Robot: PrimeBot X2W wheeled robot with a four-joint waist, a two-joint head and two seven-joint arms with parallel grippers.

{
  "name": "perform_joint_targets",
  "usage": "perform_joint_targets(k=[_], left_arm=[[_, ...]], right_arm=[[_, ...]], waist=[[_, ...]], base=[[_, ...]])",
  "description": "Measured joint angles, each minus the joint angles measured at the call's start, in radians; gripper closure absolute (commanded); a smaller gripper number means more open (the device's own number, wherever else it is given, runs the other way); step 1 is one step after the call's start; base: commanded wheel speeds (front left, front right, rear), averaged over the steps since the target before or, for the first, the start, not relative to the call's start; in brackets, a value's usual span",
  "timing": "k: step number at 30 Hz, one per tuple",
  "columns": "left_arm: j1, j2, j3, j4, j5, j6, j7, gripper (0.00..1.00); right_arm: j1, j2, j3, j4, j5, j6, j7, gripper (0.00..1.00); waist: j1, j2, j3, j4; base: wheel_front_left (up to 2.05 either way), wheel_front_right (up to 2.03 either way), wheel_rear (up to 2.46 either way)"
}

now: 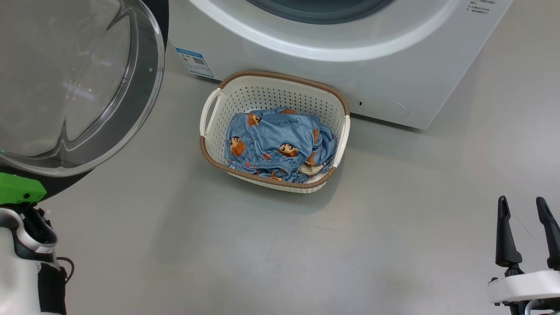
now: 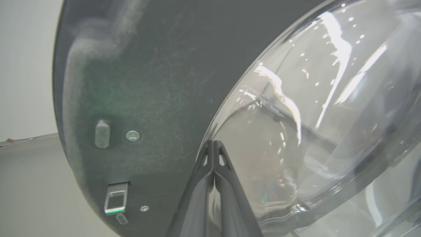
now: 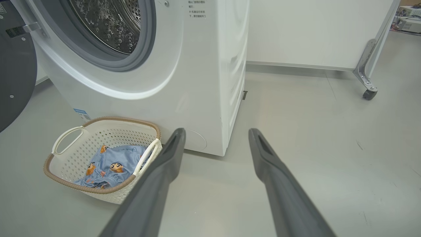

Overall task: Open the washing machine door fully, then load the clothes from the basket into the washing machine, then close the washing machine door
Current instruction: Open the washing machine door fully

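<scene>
Grey floor (image 1: 306, 253) runs smooth in front of the washer (image 1: 306, 74). Its door (image 1: 78, 87) stands swung wide to the left, inner face toward the robot. That door is rigid and hinged, so it should yield to a push rather than need a grip. The glass bowl is glossy and likely slippery. The dark rim is a surer place to press, out by the latch (image 2: 115, 197). The left fingers (image 2: 200, 187) are shut together on nothing, tips at the seam of rim and glass; whether they touch it I cannot tell.

The clothes (image 1: 275, 144) lie bunched low in the basket (image 1: 280, 78), which sits on the floor just before the washer, below the drum (image 3: 111, 23). They look soft, light and limp: pinch a raised fold near the middle of the heap, deep enough that trailing ends come too. The basket looks light and may shift if cloth snags. The right fingers (image 1: 506, 240) stand spread wide and empty, well right of the basket.
</scene>
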Motion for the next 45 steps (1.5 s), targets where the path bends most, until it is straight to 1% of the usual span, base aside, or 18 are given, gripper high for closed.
perform_joint_targets(k=[7, 12, 19, 25, 28, 31, 32, 33, 34, 36, 37, 38, 39, 45], left_arm=[[-0.036, 0.006, 0.051, 0.035, 0.031, 0.000, 0.000, 1.00], [-0.052, 0.004, 0.070, 0.039, 0.042, 0.000, 0.000, 1.00], [-0.061, -0.034, 0.081, 0.018, 0.066, -0.002, 0.000, 1.00], [-0.060, -0.067, 0.051, -0.019, 0.077, -0.041, 0.000, 1.00], [-0.057, -0.075, 0.037, -0.058, 0.092, -0.059, 0.000, 1.00], [-0.047, -0.077, 0.013, -0.111, 0.103, -0.089, 0.000, 1.00], [-0.047, -0.077, 0.013, -0.111, 0.103, -0.089, 0.000, 1.00], [-0.041, -0.077, 0.005, -0.128, 0.110, -0.099, 0.000, 1.00], [-0.032, -0.077, -0.004, -0.145, 0.119, -0.108, 0.000, 0.72], [-0.006, -0.077, -0.024, -0.175, 0.135, -0.126, 0.000, 0.38], [0.009, -0.078, -0.032, -0.191, 0.143, -0.131, 0.000, 0.20], [0.022, -0.078, -0.040, -0.204, 0.152, -0.137, 0.000, 0.11], [0.035, -0.078, -0.047, -0.217, 0.156, -0.145, 0.000, 0.00], [0.112, -0.078, -0.093, -0.261, 0.164, -0.174, 0.000, 0.00]], right_arm=[[-0.014, 0.001, 0.006, 0.002, 0.000, 0.000, 0.000, 0.00], [-0.016, 0.001, 0.007, 0.007, 0.000, 0.000, 0.000, 0.00], [-0.018, 0.004, 0.001, 0.025, 0.002, 0.000, 0.000, 0.00], [-0.018, 0.010, 0.001, 0.045, 0.008, 0.000, 0.000, 0.00], [-0.018, 0.014, 0.007, 0.053, 0.009, 0.000, 0.000, 0.00], [-0.017, 0.018, 0.017, 0.063, 0.018, 0.000, 0.000, 0.00], [-0.017, 0.018, 0.017, 0.063, 0.018, 0.000, 0.000, 0.00], [-0.016, 0.019, 0.021, 0.065, 0.018, 0.000, 0.000, 0.00], [-0.016, 0.020, 0.025, 0.068, 0.018, 0.000, 0.000, 0.00], [-0.014, 0.021, 0.031, 0.072, 0.019, 0.000, 0.000, 0.00], [-0.012, 0.022, 0.035, 0.073, 0.019, 0.000, 0.000, 0.00], [-0.010, 0.022, 0.039, 0.074, 0.019, 0.000, 0.000, 0.00], [-0.009, 0.023, 0.043, 0.076, 0.019, 0.000, 0.000, 0.00], [0.011, 0.027, 0.063, 0.080, 0.027, 0.000, 0.000, 0.00]], waist=[[0.0000, 0.0000, 0.006, -0.004], [0.0000, 0.0000, 0.008, -0.007], [0.0000, 0.0000, -0.015, -0.002], [0.0000, 0.0000, -0.053, 0.008], [0.0000, 0.0000, -0.078, 0.014], [0.0000, 0.0000, -0.107, 0.018], [0.0000, 0.0000, -0.107, 0.018], [0.0000, 0.0000, -0.117, 0.018], [0.0000, 0.0000, -0.127, 0.019], [0.0000, 0.0000, -0.148, 0.018], [0.0000, 0.0000, -0.159, 0.017], [0.0000, 0.0000, -0.169, 0.016], [0.0000, 0.0000, -0.180, 0.013], [0.0000, 0.0000, -0.231, -0.021]], base=[[0.00, 0.00, 0.00], [0.00, 0.00, 0.00], [0.00, 0.00, 0.00], [0.00, 0.00, 0.00], [0.00, 0.00, 0.00], [0.00, 0.00, 0.00], [0.00, 0.00, 0.00], [0.00, 0.00, 0.00], [0.00, 0.00, 0.00], [0.00, 0.00, 0.00], [0.00, 0.00, 0.00], [0.00, 0.00, 0.00], [0.00, 0.00, 0.00], [0.00, 0.00, 0.00]])
